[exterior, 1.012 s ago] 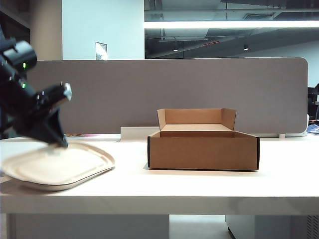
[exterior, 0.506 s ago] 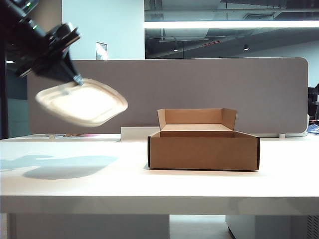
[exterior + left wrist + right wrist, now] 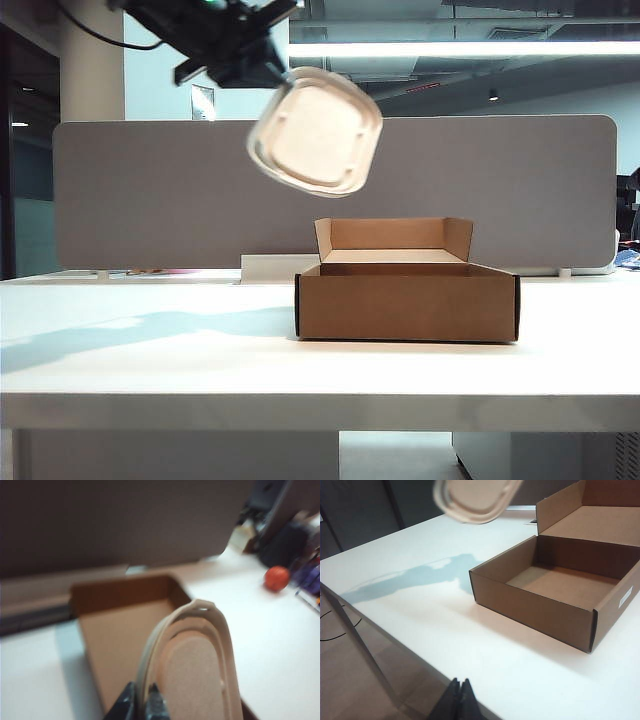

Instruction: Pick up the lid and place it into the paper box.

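The left gripper (image 3: pixel 142 700) pinches the lid (image 3: pixel 315 130) by its rim, 1 finger on each face of the thin edge, so the shallow pulp tray hangs tilted, nearly on edge, in the air. It sits high above the table (image 3: pixel 150 350), over the left part of the paper box (image 3: pixel 407 300) and clear of its upright back flap (image 3: pixel 393 233); that height likely keeps the lid from catching the walls before it is lowered. The box stands open side up, ready to receive it. The right gripper (image 3: pixel 460 700) hangs low at the near table edge, its fingers pressed together on nothing, well apart from the box and out of the lid's way.
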Robot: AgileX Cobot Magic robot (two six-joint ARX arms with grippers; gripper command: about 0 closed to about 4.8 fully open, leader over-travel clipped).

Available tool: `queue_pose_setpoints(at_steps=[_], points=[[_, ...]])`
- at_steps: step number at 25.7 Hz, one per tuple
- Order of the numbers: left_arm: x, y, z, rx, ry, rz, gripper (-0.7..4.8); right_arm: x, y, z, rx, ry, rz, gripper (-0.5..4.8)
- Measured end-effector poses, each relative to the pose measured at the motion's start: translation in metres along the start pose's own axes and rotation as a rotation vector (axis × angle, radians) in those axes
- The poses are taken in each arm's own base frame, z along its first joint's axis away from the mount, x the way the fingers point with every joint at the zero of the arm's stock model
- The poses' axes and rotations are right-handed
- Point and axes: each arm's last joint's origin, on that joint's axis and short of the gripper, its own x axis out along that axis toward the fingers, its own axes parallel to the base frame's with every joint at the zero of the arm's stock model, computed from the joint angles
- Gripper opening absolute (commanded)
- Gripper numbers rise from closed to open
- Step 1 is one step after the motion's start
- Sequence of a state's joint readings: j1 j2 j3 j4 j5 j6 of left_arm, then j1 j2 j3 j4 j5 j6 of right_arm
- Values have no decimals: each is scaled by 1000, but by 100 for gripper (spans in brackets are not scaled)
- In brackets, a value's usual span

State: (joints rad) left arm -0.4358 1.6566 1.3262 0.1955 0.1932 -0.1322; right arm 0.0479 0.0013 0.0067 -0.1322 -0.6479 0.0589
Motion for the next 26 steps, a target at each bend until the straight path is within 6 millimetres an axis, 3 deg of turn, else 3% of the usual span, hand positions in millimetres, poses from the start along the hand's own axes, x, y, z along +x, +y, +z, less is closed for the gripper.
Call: queue_pose_setpoints(at_steps=[3,9,20,21,22,26], points=[[19,-8,-11,51,-40,-8,-6,0,0,0,0,0,0,-5],[53,-11,-60,52,78,20,-6,0,0,0,0,0,1,-5],[67,-19,-86,124,144,-17,0,0,0,0,0,0,2,-5],[67,-21,-88,126,159,-29,20,0,0,0,0,0,2,-5],[67,-21,-89,129,167,-32,94,0,0,0,0,0,1,-5],[66,-23,-91,140,190,-124,187,0,0,0,0,0,2,-5]])
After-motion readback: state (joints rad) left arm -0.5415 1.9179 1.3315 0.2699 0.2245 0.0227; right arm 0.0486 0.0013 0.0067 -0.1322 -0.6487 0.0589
